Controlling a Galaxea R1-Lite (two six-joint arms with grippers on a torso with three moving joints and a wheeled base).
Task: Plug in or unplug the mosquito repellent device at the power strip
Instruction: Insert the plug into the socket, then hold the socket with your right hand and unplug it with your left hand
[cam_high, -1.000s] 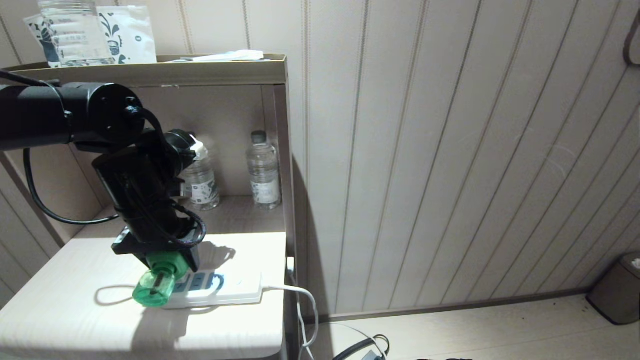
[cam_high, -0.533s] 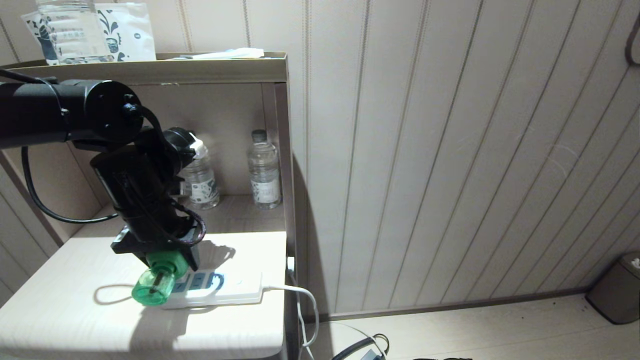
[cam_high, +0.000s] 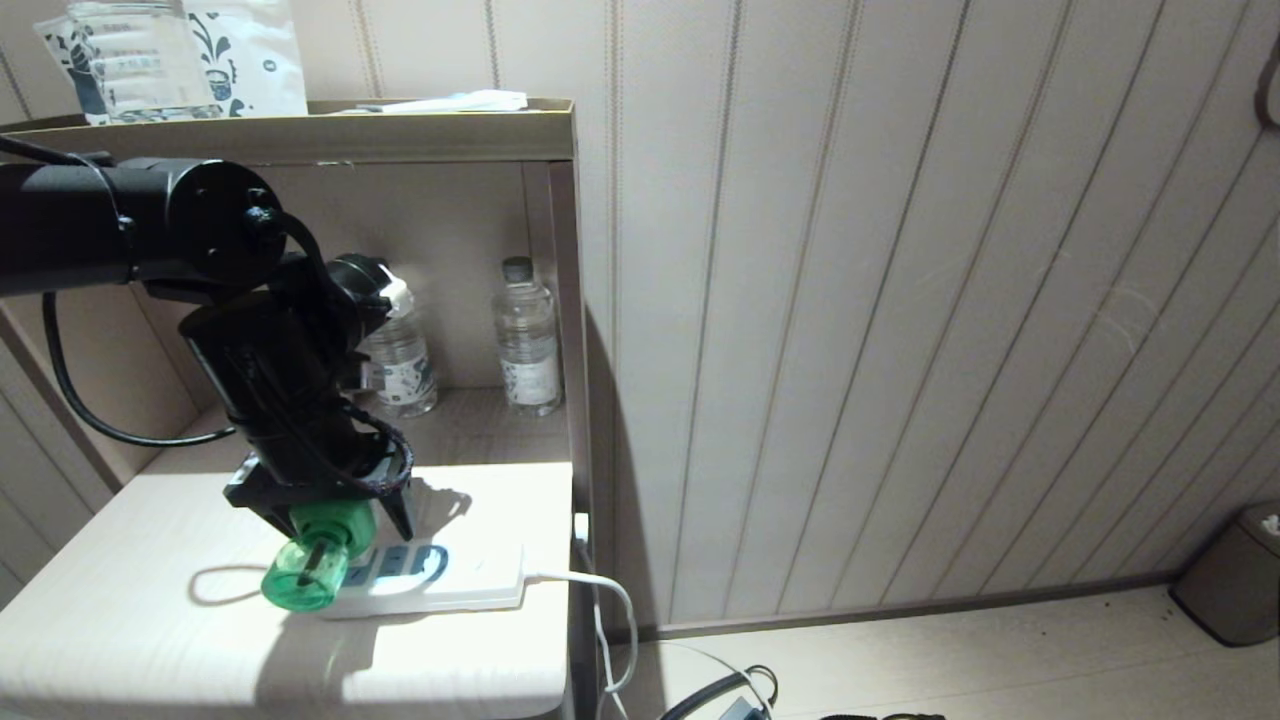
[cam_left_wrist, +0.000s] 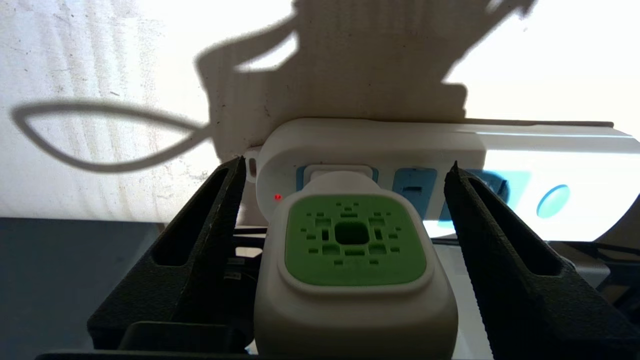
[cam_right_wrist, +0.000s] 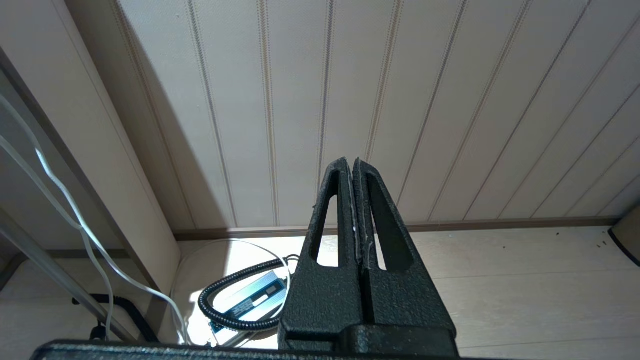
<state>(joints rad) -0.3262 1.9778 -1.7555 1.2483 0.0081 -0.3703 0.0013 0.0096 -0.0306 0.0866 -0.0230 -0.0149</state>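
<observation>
The mosquito repellent device (cam_left_wrist: 355, 240) has a white cap with a green centre. Its plug sits in the end outlet of the white power strip (cam_left_wrist: 375, 145), beside a small lit red light. In the head view its green bottle (cam_high: 305, 575) juts out over the near end of the power strip (cam_high: 455, 585) on the white table. My left gripper (cam_left_wrist: 347, 161) is open around the device, and both black fingers (cam_left_wrist: 200, 240) stand clear of the cap's sides. My right gripper (cam_right_wrist: 351, 161) is shut and empty, low over the floor, out of the head view.
Two clear water bottles (cam_high: 527, 340) stand in the shelf recess behind the table (cam_high: 120, 620). The strip's white cable (cam_high: 605, 595) hangs off the table's right edge. A grey bin (cam_high: 1235, 580) stands at the far right, and a coiled black cable with an adapter (cam_right_wrist: 250, 297) lies on the floor.
The left gripper's fingers have spread apart and let go of the device. The device stays plugged into the strip, and the arm has barely moved.
</observation>
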